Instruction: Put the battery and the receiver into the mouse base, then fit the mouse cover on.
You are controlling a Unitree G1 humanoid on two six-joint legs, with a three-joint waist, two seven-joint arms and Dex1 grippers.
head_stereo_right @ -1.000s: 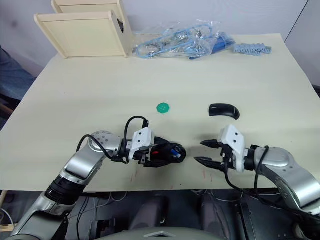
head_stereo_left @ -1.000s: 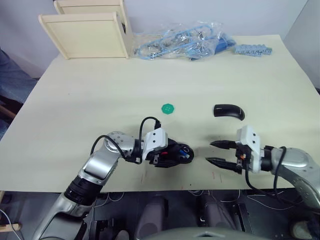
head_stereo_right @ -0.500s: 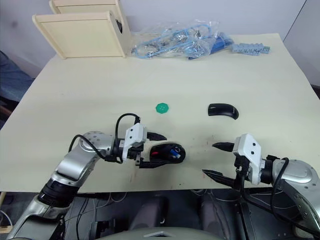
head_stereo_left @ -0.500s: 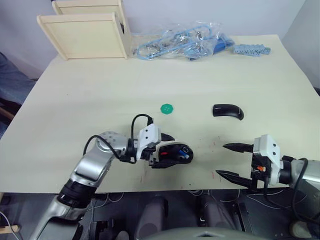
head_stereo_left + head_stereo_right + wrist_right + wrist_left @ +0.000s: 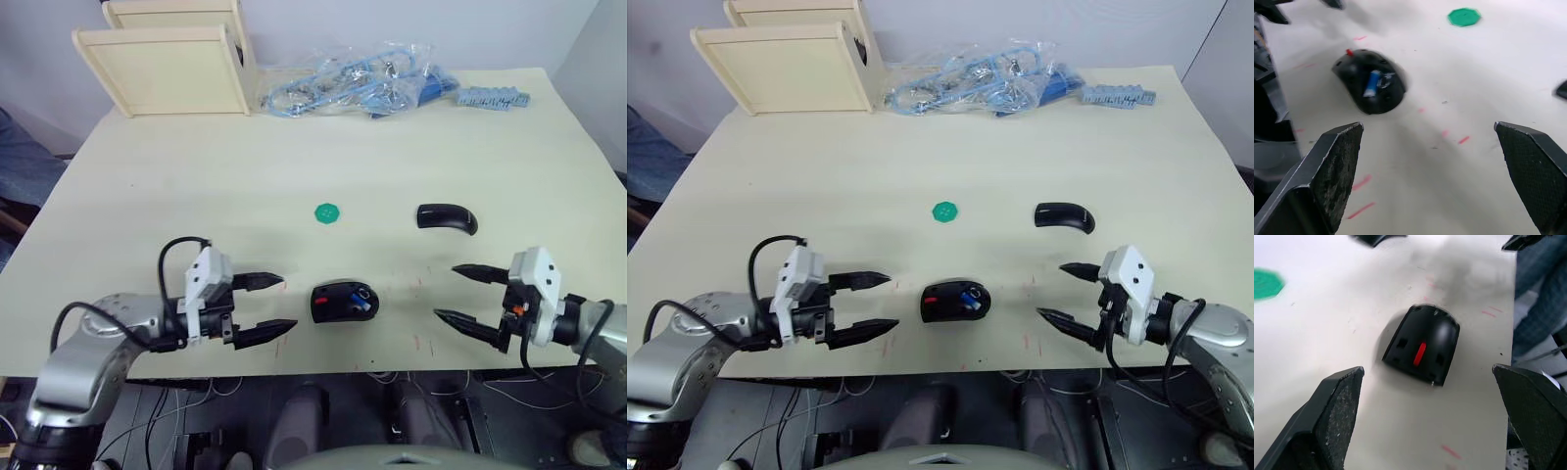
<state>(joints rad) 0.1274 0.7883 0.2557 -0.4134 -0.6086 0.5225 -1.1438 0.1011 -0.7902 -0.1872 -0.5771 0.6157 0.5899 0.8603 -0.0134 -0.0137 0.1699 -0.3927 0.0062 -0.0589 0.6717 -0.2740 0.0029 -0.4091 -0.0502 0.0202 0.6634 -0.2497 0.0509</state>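
The mouse base (image 5: pixel 343 302) lies free on the table near the front edge, black with a red part showing. The blue battery (image 5: pixel 1371 83) sits inside it. My left gripper (image 5: pixel 286 304) is open, a short way to the left of the base and pointing at it. On the other side my right gripper (image 5: pixel 446 291) is open too, further off to the right, with nothing between its fingers. The glossy black mouse cover (image 5: pixel 447 216) rests on the table behind the right gripper. The receiver is hidden or out of view.
A green disc (image 5: pixel 328 212) lies behind the base. At the back stand pale wooden boxes (image 5: pixel 167 69), a clear bag of blue cables (image 5: pixel 353 83) and a blue strip (image 5: pixel 495 98). The table's front edge (image 5: pixel 372 367) runs just below both grippers.
My left gripper has let go of the mouse base and drawn back to the left. My right gripper has pulled away to the right and stayed open. The base has stayed put.
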